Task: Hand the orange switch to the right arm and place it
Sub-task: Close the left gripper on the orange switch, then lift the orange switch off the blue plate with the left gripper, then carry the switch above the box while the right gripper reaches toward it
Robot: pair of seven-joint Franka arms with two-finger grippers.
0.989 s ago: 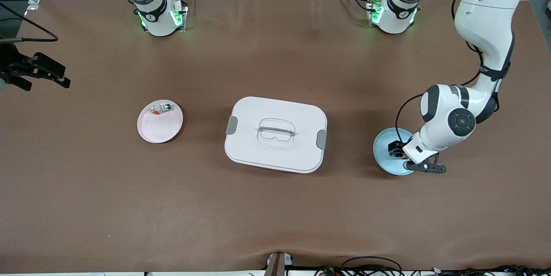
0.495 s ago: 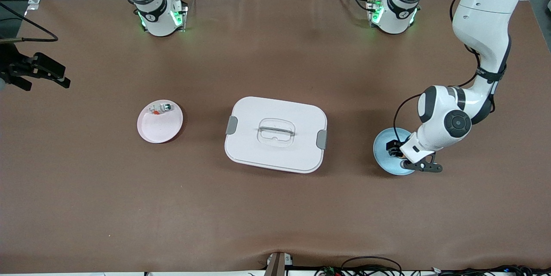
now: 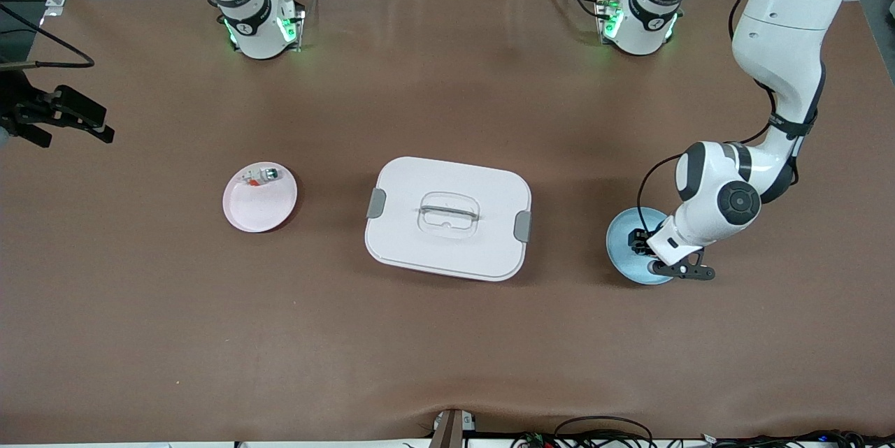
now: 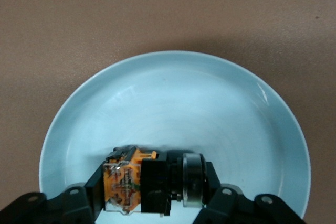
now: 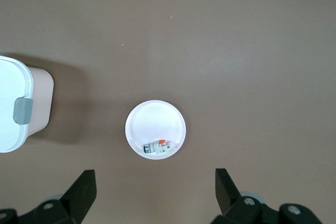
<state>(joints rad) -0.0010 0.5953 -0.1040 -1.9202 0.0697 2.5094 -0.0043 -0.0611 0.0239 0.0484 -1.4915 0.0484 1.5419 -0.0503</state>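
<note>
Switch not yet pinched: the left gripper (image 4: 152,195) is down in the blue plate (image 4: 236,108), fingers closing on both sides of the orange switch (image 4: 149,182). Switch lies on its side between the fingers, clear-and-orange body toward one finger, black middle, round metal-ringed face toward the other. It sits low against the plate floor; cannot tell if it is lifted off yet. In the front view the left gripper (image 3: 640,242) sits over the blue plate (image 3: 622,256) at the left arm's end of the table, wrist housing covering much of the plate.

Right gripper (image 5: 152,192) hangs high with fingers spread wide, nothing between them. Below it, the pink plate (image 5: 155,124) holding a small white-and-clear part (image 5: 157,147) with green and red bits. Beside that plate, toward the left arm's end, the white lidded box (image 3: 447,217) with grey latches, mid-table between the two plates.
</note>
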